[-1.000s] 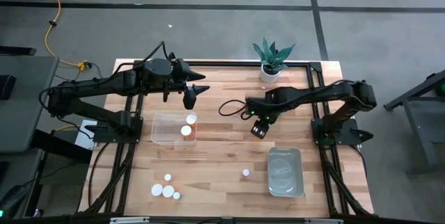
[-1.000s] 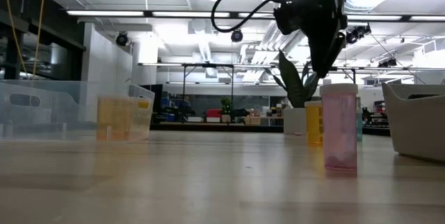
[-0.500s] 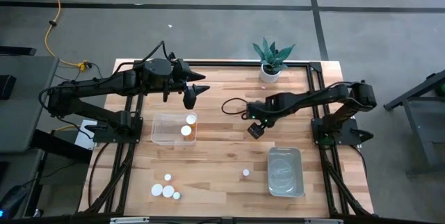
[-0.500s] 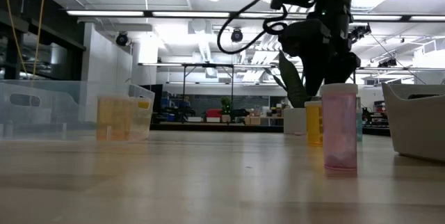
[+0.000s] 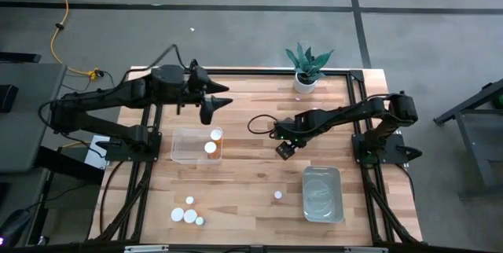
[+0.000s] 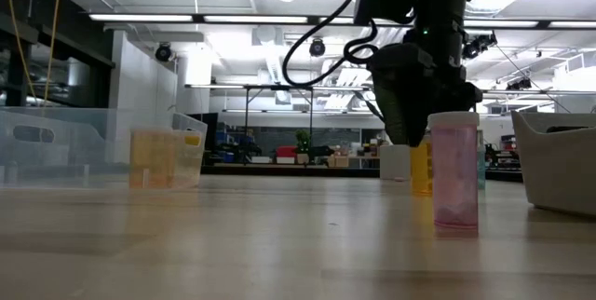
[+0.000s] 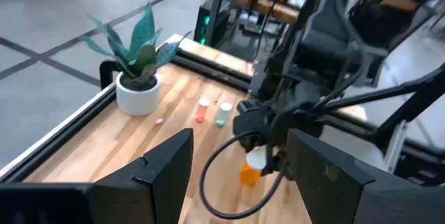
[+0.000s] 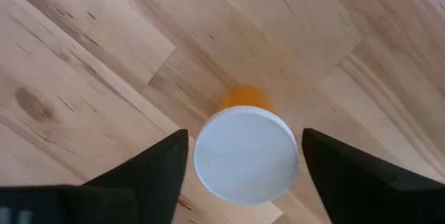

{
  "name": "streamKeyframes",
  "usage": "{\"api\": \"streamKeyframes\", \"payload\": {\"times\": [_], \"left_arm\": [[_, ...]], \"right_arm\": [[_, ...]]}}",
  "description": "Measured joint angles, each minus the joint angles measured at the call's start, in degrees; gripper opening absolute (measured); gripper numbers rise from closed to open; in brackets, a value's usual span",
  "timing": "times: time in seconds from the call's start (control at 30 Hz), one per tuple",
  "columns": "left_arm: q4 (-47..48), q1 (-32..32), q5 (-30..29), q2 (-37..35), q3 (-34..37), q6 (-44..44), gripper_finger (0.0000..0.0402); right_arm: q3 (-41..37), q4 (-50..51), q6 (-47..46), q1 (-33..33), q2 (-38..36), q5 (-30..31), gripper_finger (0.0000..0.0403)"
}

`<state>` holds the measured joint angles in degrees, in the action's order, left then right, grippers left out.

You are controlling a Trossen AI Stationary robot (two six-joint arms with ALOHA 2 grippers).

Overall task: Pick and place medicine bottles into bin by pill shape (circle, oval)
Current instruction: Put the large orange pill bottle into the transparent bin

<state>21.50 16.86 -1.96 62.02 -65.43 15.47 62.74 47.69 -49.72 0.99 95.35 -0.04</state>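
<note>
An orange medicine bottle (image 8: 245,156) with a white cap stands upright on the wood table, seen from straight above between the fingers of my right gripper (image 8: 243,179). That gripper (image 5: 284,149) points down, open, one finger on either side of the cap and apart from it. In the low view the gripper (image 6: 405,114) hangs just over the orange bottle (image 6: 419,165). A pink bottle (image 6: 455,174) stands nearer the front edge. My left gripper (image 5: 212,105) is open, empty and high over the far left of the table.
A clear bin (image 5: 182,152) at left holds two white-capped bottles (image 5: 212,141). A second bin (image 5: 322,206) sits at the near right, a lone bottle (image 5: 277,195) beside it. Several bottles (image 5: 189,214) cluster near the front left. A potted plant (image 5: 306,68) stands at the far edge.
My right gripper has come down over the orange bottle, drifting slightly toward the table's left and near edges, and has rolled about its downward axis. The bottle has stayed where it was.
</note>
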Motion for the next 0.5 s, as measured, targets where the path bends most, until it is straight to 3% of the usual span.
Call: {"api": "streamKeyframes", "payload": {"times": [0.23,0.5], "left_arm": [[0.1,0.0,-0.4,-8.0,0.0,0.5,0.022],[0.1,0.0,-0.4,-16.8,0.0,0.9,0.022]], "right_arm": [[0.1,0.3,-1.4,0.0,-0.1,-1.2,0.018],[4.8,1.2,2.8,0.0,-0.5,-1.7,0.0188]]}}
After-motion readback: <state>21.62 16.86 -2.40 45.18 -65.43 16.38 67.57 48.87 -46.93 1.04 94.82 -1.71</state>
